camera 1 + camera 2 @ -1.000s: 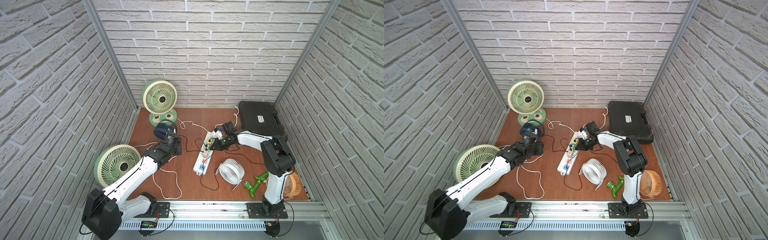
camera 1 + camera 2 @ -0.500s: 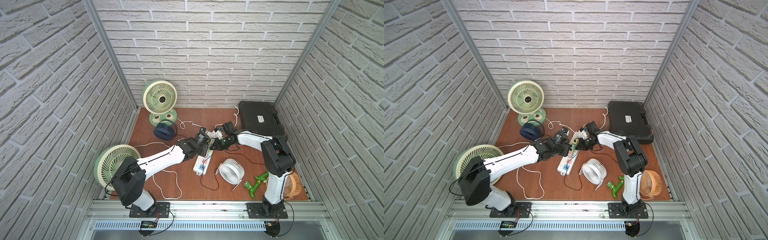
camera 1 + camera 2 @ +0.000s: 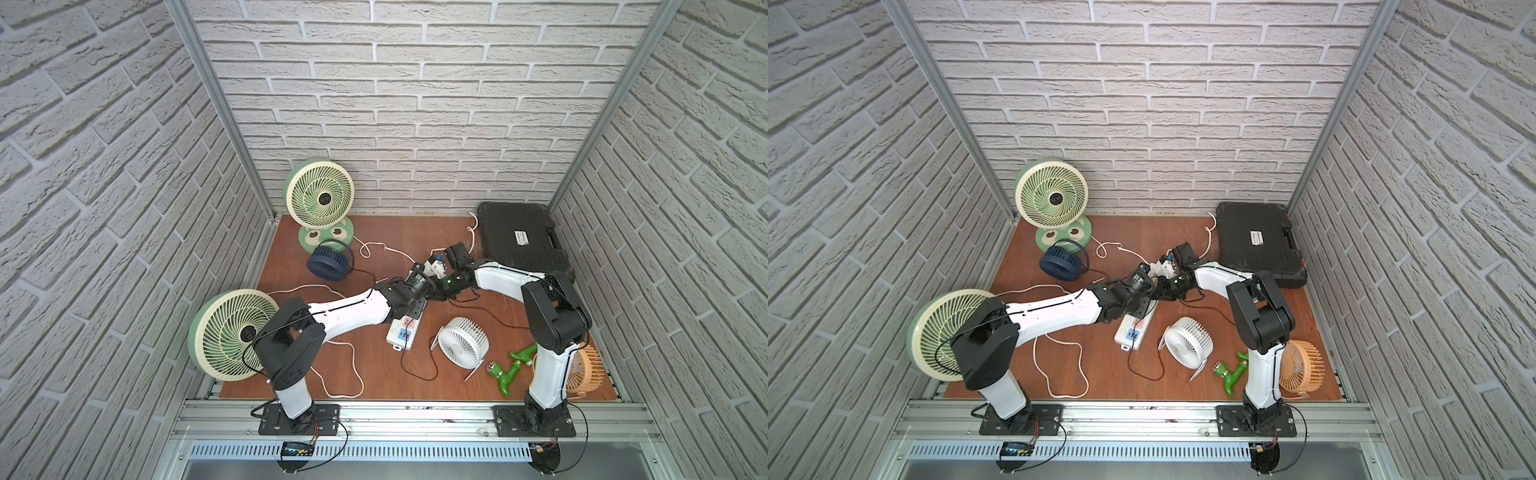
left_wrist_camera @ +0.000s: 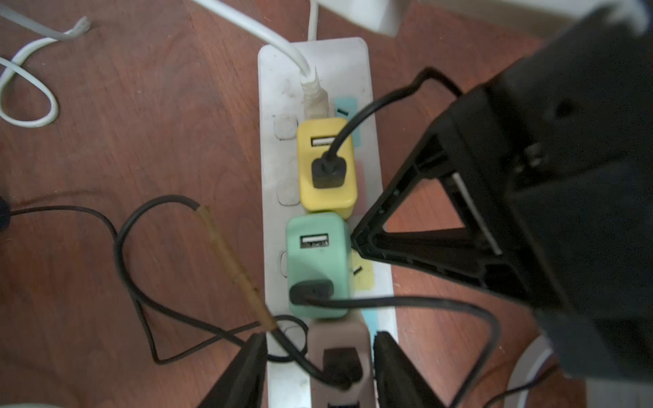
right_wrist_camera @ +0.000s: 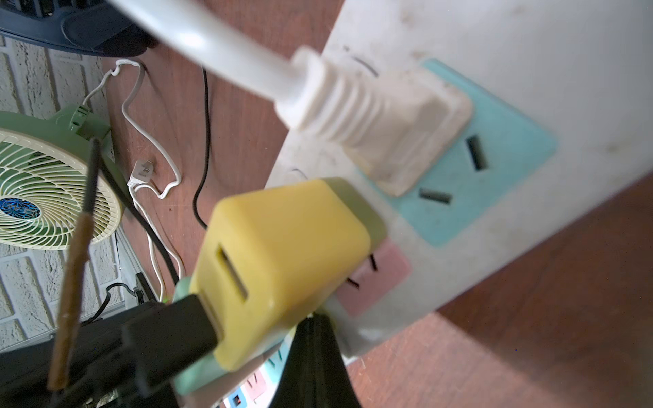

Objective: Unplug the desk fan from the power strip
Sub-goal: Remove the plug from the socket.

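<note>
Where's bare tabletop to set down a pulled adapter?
Bare wood at the back, between the green fan base and the black case, and along the front edge between the white cord loop and the green tap. Crowded around the power strip: arms, cords.

left gripper (image 4: 319,337) parted, right gripper (image 5: 312,323) closed

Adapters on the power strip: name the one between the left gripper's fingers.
The dull pink adapter: the left gripper straddles it. The mint green adapter and the yellow adapter stand farther along the power strip.
</note>
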Robot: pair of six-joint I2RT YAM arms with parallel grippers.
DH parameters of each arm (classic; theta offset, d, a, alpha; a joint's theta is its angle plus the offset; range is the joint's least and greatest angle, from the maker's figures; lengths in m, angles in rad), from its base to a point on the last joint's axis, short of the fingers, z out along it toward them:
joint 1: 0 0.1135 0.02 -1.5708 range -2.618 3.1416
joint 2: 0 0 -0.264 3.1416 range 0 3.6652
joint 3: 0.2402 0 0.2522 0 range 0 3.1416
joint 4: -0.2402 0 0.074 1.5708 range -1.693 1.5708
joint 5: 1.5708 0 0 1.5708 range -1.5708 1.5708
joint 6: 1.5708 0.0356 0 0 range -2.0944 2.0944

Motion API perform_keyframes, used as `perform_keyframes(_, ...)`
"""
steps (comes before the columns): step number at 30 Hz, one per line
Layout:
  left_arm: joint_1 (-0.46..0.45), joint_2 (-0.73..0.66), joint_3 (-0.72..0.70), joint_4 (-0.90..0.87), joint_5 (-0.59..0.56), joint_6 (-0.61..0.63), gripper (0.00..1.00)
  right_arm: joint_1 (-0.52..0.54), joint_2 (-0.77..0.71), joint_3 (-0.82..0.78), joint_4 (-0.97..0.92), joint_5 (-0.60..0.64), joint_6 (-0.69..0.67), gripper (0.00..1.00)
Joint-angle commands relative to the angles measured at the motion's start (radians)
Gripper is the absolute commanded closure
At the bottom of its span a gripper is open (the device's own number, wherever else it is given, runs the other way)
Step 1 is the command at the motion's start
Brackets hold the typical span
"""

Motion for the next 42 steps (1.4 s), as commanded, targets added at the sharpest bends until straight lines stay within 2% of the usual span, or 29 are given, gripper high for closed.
perform_keyframes(1,-0.01,0.017,0.018,0.023,-0.031,-0.007,0.47,0.006,-0.016,-0.015,0.01,0.043,-0.001,0.95)
perform_keyframes(9,-0.01,0.035,0.01,0.032,-0.043,-0.017,0.59,0.006,-0.011,-0.015,0.013,0.039,0.002,0.95)
perform_keyframes(18,-0.014,0.055,0.005,0.031,-0.044,-0.028,0.59,0.006,-0.009,-0.015,0.013,0.042,0.002,0.95)
perform_keyframes(24,-0.019,0.056,0.005,0.028,-0.058,-0.028,0.84,0.006,-0.009,-0.015,0.015,0.042,0.001,0.95)
perform_keyframes(30,-0.027,0.054,0.009,0.018,-0.082,-0.023,0.98,0.006,-0.01,-0.015,0.015,0.043,0.002,0.95)
perform_keyframes(37,-0.04,0.047,0.013,0.026,-0.079,0.005,1.0,0.006,-0.009,-0.015,0.015,0.043,0.004,0.95)
perform_keyframes(42,0.014,-0.008,-0.04,0.085,0.021,-0.001,1.0,0.006,-0.011,-0.018,0.015,0.045,0.005,0.95)
